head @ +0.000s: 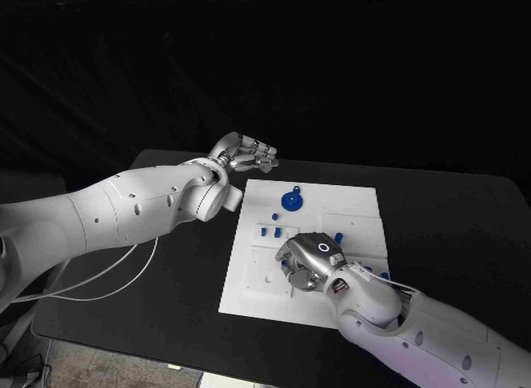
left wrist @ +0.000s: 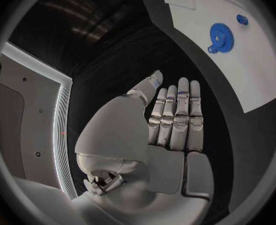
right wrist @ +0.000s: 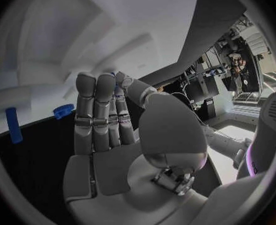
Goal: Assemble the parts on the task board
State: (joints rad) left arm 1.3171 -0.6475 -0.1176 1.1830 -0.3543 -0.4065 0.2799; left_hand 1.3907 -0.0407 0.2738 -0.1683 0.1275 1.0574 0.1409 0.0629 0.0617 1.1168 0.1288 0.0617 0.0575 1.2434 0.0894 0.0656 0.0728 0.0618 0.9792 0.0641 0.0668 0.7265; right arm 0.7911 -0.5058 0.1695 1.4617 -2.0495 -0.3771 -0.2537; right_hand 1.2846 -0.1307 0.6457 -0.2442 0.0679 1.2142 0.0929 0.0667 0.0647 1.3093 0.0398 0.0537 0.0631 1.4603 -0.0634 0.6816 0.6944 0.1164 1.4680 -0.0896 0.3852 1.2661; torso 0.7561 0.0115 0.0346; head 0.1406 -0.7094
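Step in hand: part placement. Right hand (head: 309, 260) low over white rectangular task board (head: 352, 202) on black counter (head: 452, 210), grip hidden; blue toothed gear (head: 292, 200) near far edge. Left hand (head: 246, 153) fingers together, empty. Next: right hand release

My right hand (head: 309, 260) covers the middle of the task board (head: 347, 212), so I cannot tell if it holds any part.

Black table (head: 452, 210) under the white plate, white cables (head: 108, 279) trailing at its left edge
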